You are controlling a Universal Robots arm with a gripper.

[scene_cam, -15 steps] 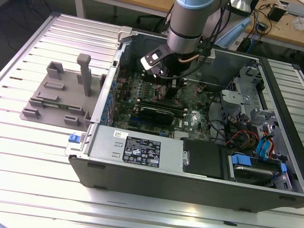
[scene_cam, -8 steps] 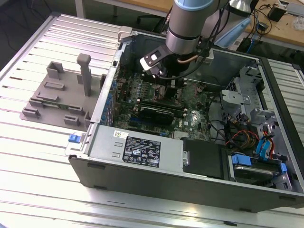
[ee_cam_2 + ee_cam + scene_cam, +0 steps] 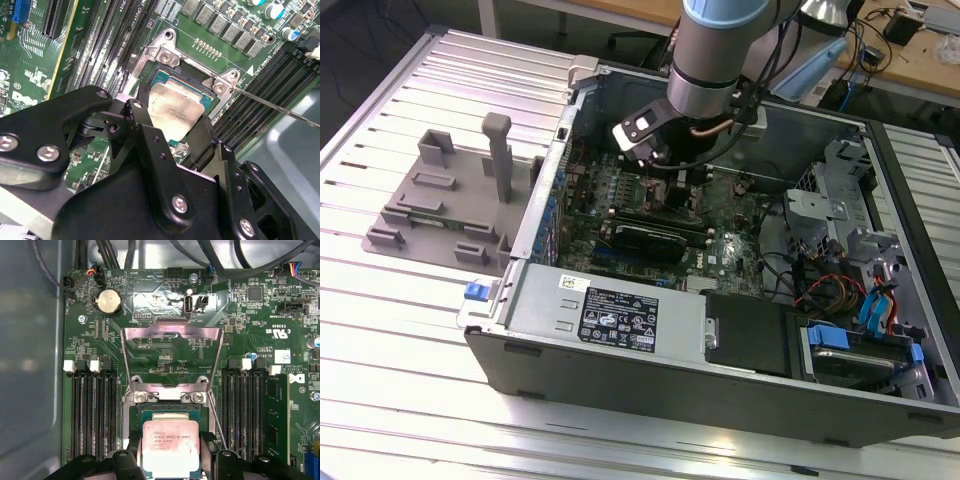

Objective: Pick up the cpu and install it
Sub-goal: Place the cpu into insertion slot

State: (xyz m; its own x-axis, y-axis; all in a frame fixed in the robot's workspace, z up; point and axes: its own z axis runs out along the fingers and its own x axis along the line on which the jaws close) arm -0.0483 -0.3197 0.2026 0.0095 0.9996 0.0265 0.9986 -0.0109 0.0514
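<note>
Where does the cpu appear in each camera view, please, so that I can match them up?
Exterior view: its spot is covered by the arm's wrist, inside the computer case.
Second wrist view: the cpu lies mid-picture, beside the metal socket frame.
First wrist view: the cpu lies between the memory slots.
Shared landmark: the metal socket frame, in both wrist views.

grey metal arm (image 3: 720,60), cyl. shape w/ pale-blue ring; black cables (image 3: 772,50) + copper-col. tube (image 3: 708,127) at wrist, black-white block (image 3: 640,132). gripper (image 3: 172,125): matte black angular plates, rounded links, silver screw heads.
</note>
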